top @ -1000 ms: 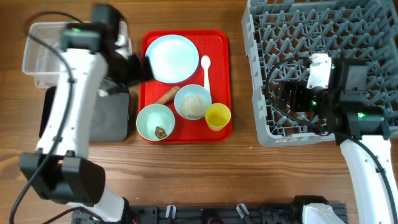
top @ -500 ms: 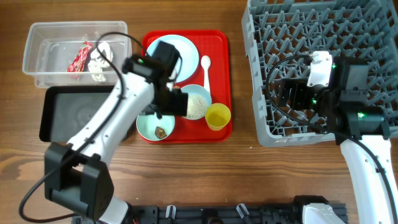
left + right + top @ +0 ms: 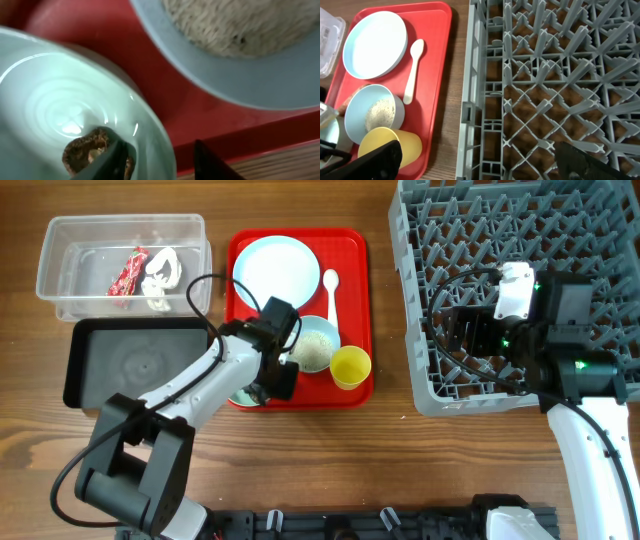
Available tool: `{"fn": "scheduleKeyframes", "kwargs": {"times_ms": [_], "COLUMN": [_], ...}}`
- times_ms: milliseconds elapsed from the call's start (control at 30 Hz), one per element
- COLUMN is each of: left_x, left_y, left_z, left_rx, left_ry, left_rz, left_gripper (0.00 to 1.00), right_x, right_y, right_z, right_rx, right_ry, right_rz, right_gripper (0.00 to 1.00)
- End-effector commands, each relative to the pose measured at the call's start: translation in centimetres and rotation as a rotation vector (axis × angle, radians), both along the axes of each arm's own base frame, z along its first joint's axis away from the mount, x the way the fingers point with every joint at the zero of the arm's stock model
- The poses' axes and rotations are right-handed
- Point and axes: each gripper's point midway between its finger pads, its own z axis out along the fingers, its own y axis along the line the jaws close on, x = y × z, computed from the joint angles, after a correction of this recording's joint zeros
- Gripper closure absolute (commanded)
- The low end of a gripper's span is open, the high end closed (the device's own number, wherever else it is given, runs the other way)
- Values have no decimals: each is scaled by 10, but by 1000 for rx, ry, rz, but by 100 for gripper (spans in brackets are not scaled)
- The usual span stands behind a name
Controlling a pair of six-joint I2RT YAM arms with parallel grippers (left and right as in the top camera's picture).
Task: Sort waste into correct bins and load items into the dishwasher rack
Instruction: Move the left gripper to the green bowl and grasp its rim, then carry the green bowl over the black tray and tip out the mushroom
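Note:
My left gripper (image 3: 272, 385) is down at the mint green bowl (image 3: 50, 100) on the red tray (image 3: 350, 240), open. One finger is inside the bowl against the small brown lump (image 3: 85, 147); the other is outside the rim, apart from it. The light blue bowl (image 3: 315, 345) holds rice (image 3: 235, 25). The plate (image 3: 275, 270), spoon (image 3: 331, 295) and yellow cup (image 3: 350, 366) sit on the tray. The wrapper (image 3: 128, 270) and crumpled paper (image 3: 160, 275) lie in the clear tub (image 3: 60, 240). My right gripper (image 3: 480, 165) hangs open and empty over the rack (image 3: 520, 230). I cannot see the carrot-like piece.
The black tray (image 3: 90, 370) lies in front of the clear tub, left of the red tray. My left arm reaches across from the near left. A strip of bare wood separates the red tray from the rack's left wall (image 3: 470, 100).
My left arm swung from the clear tub across to the red tray and dropped onto the mint green bowl, its jaws narrowing. The right arm has not moved.

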Motion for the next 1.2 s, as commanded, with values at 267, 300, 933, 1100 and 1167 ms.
{"fn": "scheduleKeyframes", "kwargs": {"times_ms": [267,300,933,1100,1167], "left_x": [8,7,49,65,70], "left_y": [-3,-2,0,34,47], "left_z": [3,3,118,143,152], "left_rx": [-14,-13,-114,-307,-411], "left_ry": [-50,-47,-70,-76,-80], "left_rz": [-5,-5,102,256,283], "left_gripper": [96,96,96,96,96], "right_x": [3,3,3,3,3], "right_y": [5,5,5,5,5], "right_z": [5,5,5,5,4], "right_rx": [19,18,18,18,18], "right_ry": [-7,-7,-7,-7,-6], "right_rz": [11,11,11,11,11], "right_gripper": [0,0,0,0,0]}}
